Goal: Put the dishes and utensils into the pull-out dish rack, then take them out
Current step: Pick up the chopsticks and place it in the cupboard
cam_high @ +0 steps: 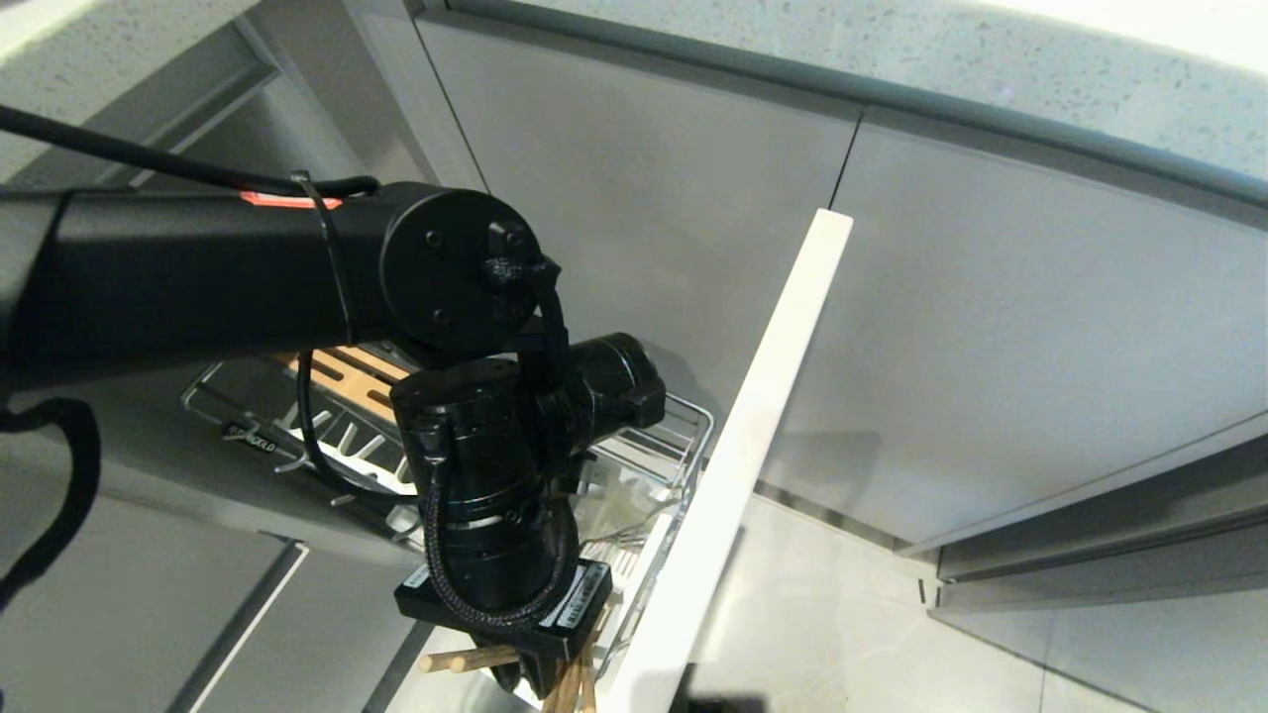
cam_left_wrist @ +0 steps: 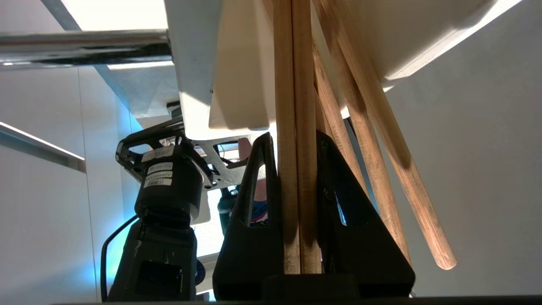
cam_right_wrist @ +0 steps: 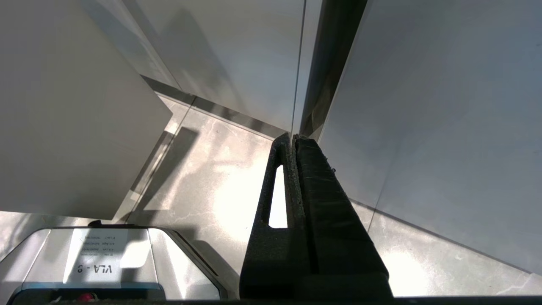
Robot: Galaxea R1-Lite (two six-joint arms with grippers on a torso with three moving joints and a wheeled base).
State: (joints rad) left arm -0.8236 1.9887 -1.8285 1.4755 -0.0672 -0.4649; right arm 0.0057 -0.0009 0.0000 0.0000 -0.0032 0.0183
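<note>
My left gripper hangs over the front end of the pull-out dish rack, pointing down, shut on a pair of light-brown wooden chopsticks. The pair stands upright between the black fingers and runs up against the white utensil tub. More chopsticks lean beside the right finger, outside the grip. Chopstick ends poke out under the wrist in the head view. The rack's orange slotted board and white prongs show behind the arm. The dishes are out of view. My right gripper is shut and empty, low over the floor.
The rack's pale front panel stands just right of the left wrist. Grey cabinet doors run behind under a speckled countertop. A chrome rail passes by the tub. The robot's base lies below the right gripper on the tiled floor.
</note>
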